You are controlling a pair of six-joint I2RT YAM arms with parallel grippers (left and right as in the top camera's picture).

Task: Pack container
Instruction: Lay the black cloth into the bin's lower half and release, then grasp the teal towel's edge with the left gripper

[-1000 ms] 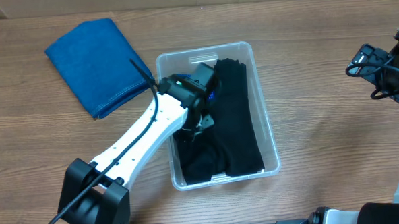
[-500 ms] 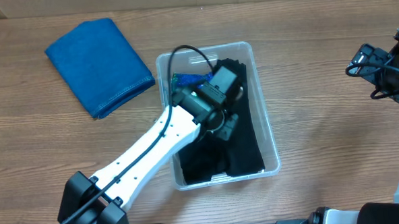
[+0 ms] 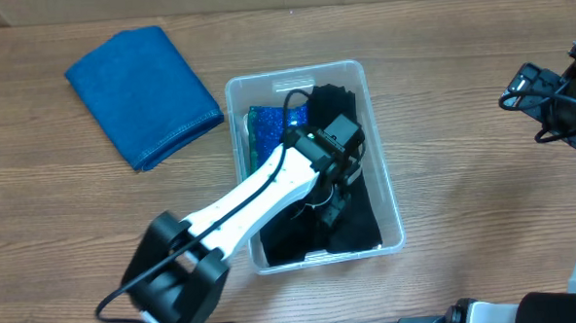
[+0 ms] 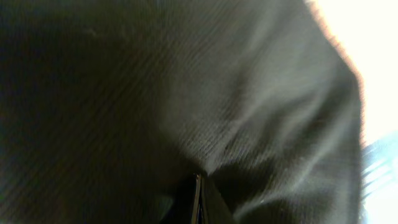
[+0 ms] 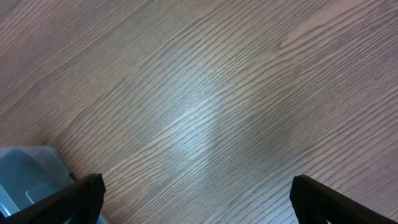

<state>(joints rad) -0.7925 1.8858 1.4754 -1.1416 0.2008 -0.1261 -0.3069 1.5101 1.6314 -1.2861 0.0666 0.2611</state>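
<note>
Mostly hidden under its own arm, the left gripper [image 3: 332,206] sits down inside the container [image 3: 294,72] at mid-desk. Its wrist view is dark and blurred, with the jaws seemingly pinched together on the black cloth [image 4: 249,112]. The right gripper [image 5: 196,190] hangs over the desk [image 5: 217,93] near the right edge, jaws spread wide.

Container [image 3: 265,78] clear glossy plastic. Black cloth [image 4: 186,93] matt, fine ribbed weave; blue towel [image 3: 139,90] soft cloth. Table [image 5: 217,93] wood-grain, slight sheen.
</note>
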